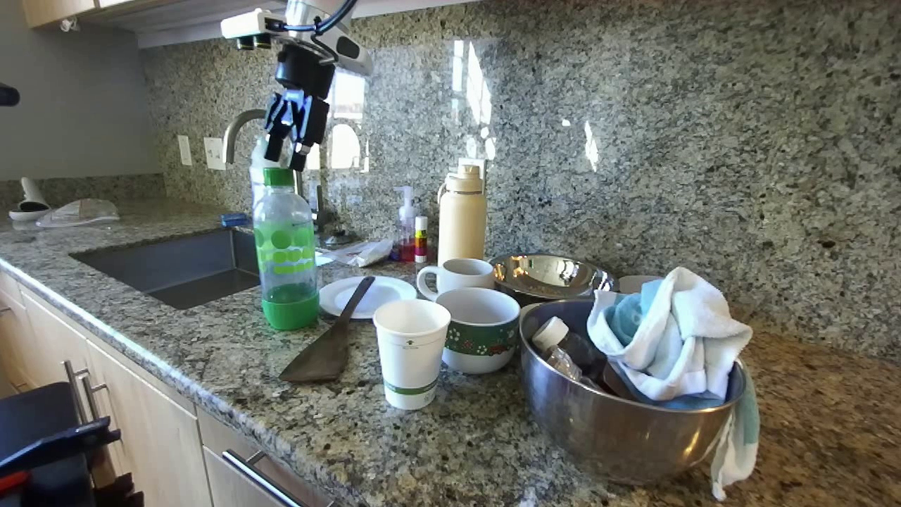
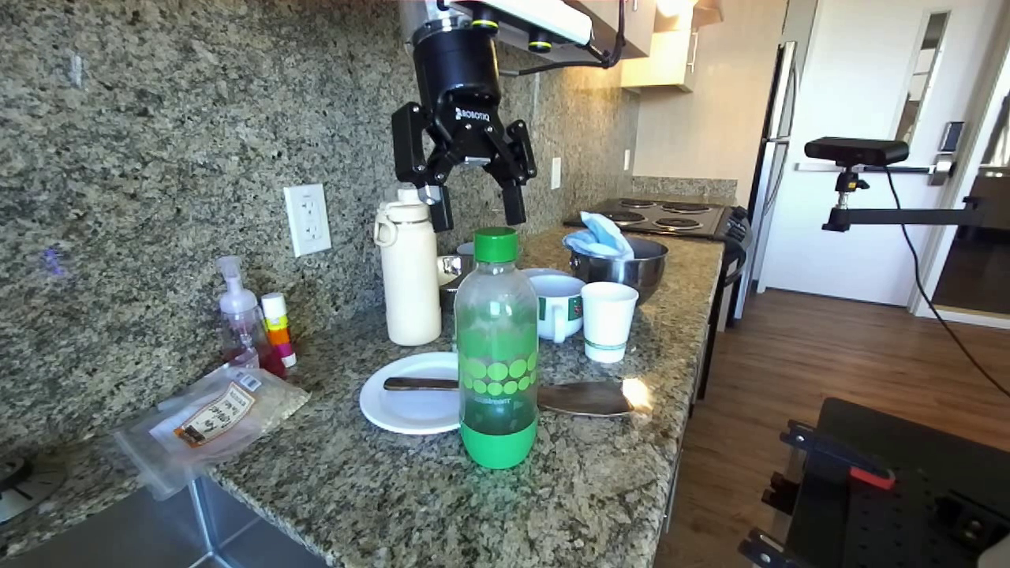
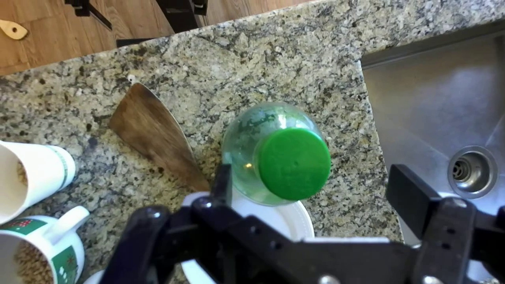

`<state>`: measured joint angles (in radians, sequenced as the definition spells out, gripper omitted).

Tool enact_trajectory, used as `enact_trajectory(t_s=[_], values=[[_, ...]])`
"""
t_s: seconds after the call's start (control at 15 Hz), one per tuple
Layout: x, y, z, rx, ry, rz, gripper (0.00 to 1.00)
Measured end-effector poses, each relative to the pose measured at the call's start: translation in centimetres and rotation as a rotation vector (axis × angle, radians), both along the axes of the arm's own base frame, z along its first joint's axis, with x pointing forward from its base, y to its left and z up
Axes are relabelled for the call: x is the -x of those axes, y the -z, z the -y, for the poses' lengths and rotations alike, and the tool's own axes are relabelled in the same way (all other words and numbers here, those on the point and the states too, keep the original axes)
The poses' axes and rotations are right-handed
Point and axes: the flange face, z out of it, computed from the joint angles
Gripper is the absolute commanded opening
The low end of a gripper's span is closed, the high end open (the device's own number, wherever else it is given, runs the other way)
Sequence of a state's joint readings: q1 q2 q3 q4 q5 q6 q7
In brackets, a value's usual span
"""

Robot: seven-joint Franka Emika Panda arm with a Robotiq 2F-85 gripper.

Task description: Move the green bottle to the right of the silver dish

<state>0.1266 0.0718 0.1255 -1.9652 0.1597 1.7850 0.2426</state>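
Green SodaStream bottle [image 2: 497,347]: upright on the granite tabletop [image 2: 355,473] beside the sink [image 3: 426,98], ungripped, well apart from the steel mixing bowl [image 1: 612,426].
Hand [image 2: 480,214]: fingers spread, near the green cap [image 3: 294,163], pinching nothing.
Off-centre cap: lies nearer one finger in the wrist view; an uncorrected descent could strike it and topple the tall bottle, perhaps into the sink.
Smooth, round grip: a shallow pinch on the cap may slip or let the base swing.
Wooden spatula [image 1: 320,355] and white plate [image 1: 394,292]: a low carry could drag both.
Paper cup [image 1: 410,359] and green-banded mug [image 1: 481,338]: a swinging base may upset either, spilling brown pellets [image 3: 33,262].
Towel [image 1: 676,345] over the bowl's rim: its hanging end could tilt a bottle set close by.
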Motion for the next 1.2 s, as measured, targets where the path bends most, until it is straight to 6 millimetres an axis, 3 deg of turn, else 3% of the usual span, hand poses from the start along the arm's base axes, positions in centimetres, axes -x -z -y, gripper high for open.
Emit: enact_trajectory(t_s=[1.2], values=[[0.9, 1.2, 0.1, 0.016, -0.012, -0.095, 1.0]])
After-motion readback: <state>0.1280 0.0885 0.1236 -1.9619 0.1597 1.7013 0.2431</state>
